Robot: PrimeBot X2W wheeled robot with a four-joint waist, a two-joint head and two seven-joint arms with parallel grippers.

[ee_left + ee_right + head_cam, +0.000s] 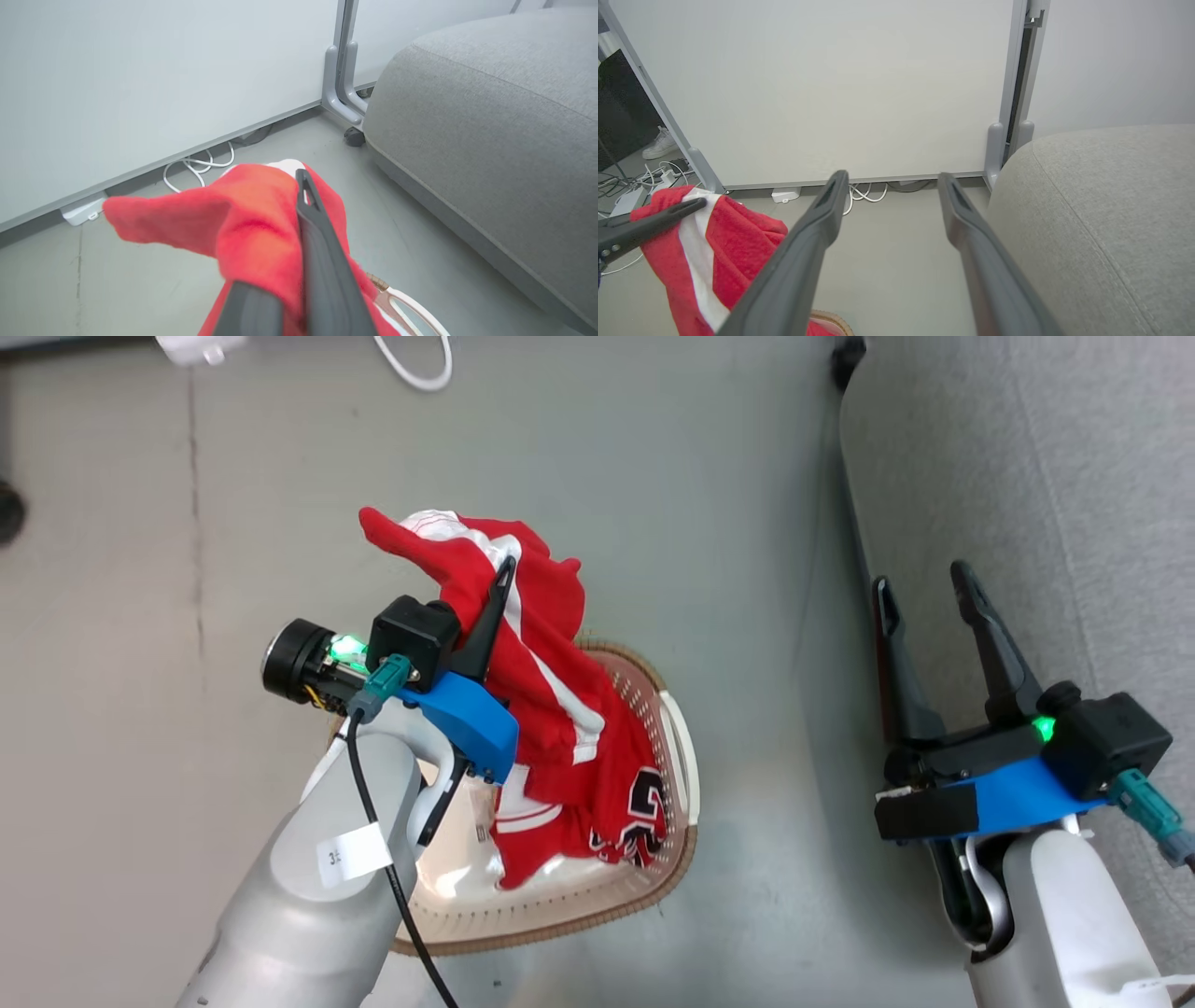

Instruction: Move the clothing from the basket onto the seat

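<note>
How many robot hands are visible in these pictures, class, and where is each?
2. The left hand holds the clothing up over the basket; the right hand, open, is at the seat's edge.

Bright, even light on my feeds.
Left wrist: I find the clothing (252, 224) blurred toward 6 o'clock.

Red white-striped clothing (546, 653) rises bunched out of the cream perforated basket (644, 705), near the grey seat (1027, 457).
</note>
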